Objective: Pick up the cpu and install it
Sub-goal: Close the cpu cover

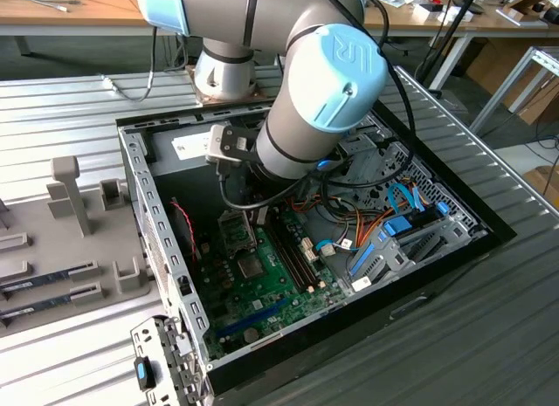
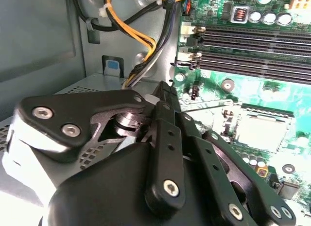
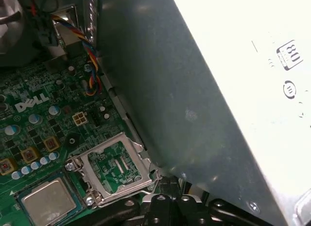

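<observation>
1. We see the arm (image 1: 306, 83) reaching down into the open computer case (image 1: 140, 188) on the ribbed surface (image 1: 489, 336).
2. The cpu (image 3: 48, 200) sits seated in its socket on the green motherboard (image 3: 34, 124), with the socket's hinged frame (image 3: 114, 167) just beside it.
3. Our pincer (image 2: 167, 97) hovers near the cpu; it is shut.

A ribbed grey metal tabletop (image 1: 489, 275) fills most of the exterior view. Along the far edge runs a wooden bench (image 1: 79, 24) strewn with cables, on light metal legs (image 1: 445, 48). At the exterior view's right stands a light metal frame (image 1: 515, 79), with cardboard-brown boxes behind it
</observation>
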`<move>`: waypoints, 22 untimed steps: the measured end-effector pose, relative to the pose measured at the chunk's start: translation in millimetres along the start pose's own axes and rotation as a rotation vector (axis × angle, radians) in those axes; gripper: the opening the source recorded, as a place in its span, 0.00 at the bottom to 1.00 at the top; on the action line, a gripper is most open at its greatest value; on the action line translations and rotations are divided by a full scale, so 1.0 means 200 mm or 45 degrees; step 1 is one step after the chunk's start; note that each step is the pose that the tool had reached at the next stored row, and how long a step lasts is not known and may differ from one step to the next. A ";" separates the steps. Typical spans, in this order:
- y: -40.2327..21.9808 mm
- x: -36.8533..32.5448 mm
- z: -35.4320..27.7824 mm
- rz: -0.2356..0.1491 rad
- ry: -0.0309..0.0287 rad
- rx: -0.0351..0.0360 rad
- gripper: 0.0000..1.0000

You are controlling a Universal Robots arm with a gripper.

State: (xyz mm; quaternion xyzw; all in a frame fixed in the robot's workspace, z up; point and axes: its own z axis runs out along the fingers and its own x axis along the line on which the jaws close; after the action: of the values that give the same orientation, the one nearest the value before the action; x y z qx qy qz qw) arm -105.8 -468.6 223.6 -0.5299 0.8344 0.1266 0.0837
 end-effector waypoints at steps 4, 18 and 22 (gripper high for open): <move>-0.002 0.005 -0.012 0.000 0.0000 0.0000 0.11; -0.012 0.028 -0.072 0.000 -0.0034 -0.0017 0.11; -0.016 0.036 -0.086 0.000 -0.0044 -0.0021 0.11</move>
State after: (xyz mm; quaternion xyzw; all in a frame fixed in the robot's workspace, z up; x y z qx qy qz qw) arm -106.1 -481.3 237.6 -0.5297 0.8341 0.1282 0.0847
